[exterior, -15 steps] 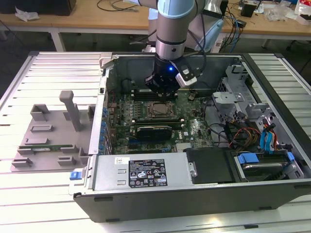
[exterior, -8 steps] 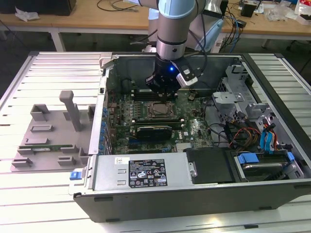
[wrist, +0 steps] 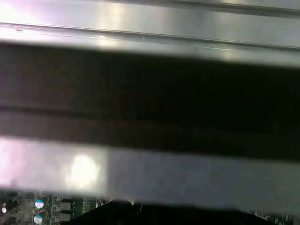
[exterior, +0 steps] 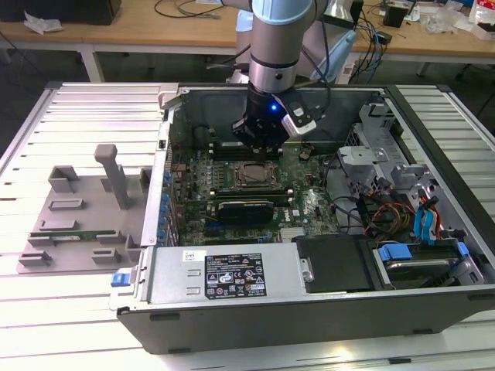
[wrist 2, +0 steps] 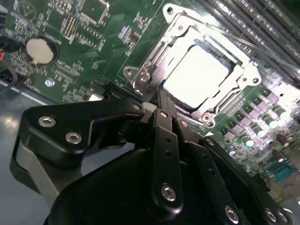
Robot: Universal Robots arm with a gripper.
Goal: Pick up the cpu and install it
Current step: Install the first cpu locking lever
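- The cpu (wrist 2: 199, 75) lies flat in the socket (wrist 2: 243, 63) on the motherboard (wrist 2: 93, 42).
- The gripper (wrist 2: 159, 101) hovers just beside it, jaws pressed together, holding nothing.

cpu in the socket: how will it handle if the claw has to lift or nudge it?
Probably stiff: the cpu is a flat square plate with a metal top. Likely slippery, since that top glares bright and smooth. It sits low inside the socket frame, so a sideways nudge would likely just jam it against the frame.
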